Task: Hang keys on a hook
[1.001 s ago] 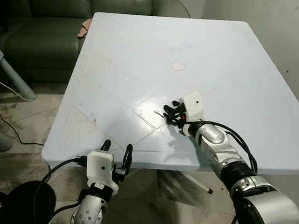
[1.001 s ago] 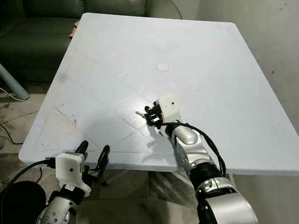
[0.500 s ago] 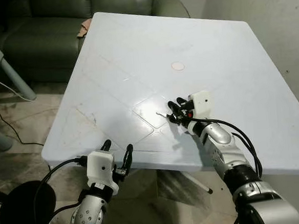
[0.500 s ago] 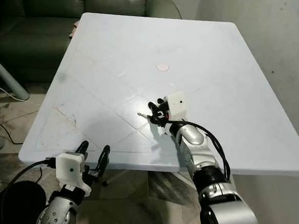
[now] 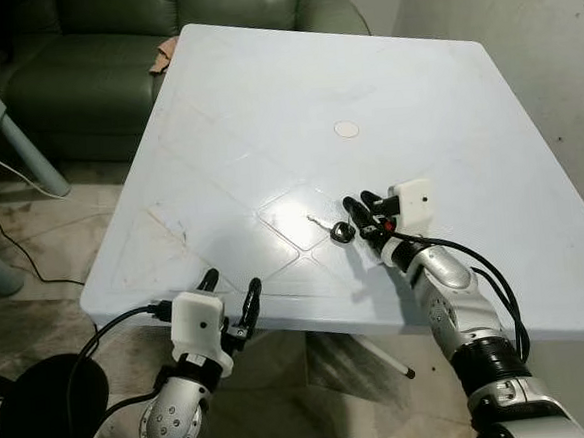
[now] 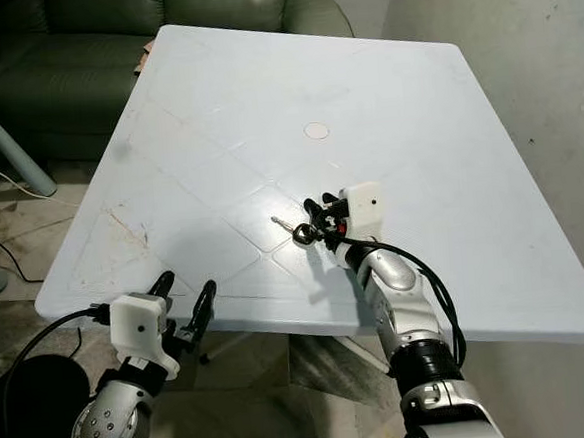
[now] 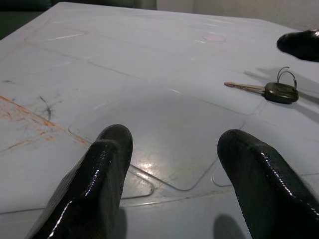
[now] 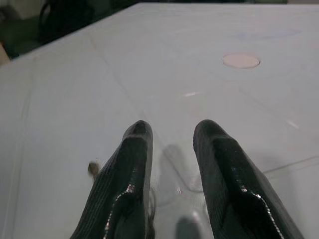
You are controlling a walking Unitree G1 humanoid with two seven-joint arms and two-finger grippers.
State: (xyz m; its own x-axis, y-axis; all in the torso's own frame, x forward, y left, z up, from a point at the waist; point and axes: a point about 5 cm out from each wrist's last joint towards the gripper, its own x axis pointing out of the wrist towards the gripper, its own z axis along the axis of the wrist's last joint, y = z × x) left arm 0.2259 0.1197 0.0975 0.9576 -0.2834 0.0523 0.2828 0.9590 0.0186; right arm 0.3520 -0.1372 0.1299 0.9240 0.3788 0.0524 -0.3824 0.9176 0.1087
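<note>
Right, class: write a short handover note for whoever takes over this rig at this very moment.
Right gripper: open, empty, low over the white table, just beside the key.
Left gripper: open, empty, at the table's near edge.
Key, with its ring: lying flat on the table, apart from both grippers.
Done: nothing is hung.
Left: grasp the key, find a hook, hang it.

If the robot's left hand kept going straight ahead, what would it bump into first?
Probably nothing soon: the left gripper points across bare table. The key lies off to one side, seemingly outside its line, though depth is hard to judge.
</note>
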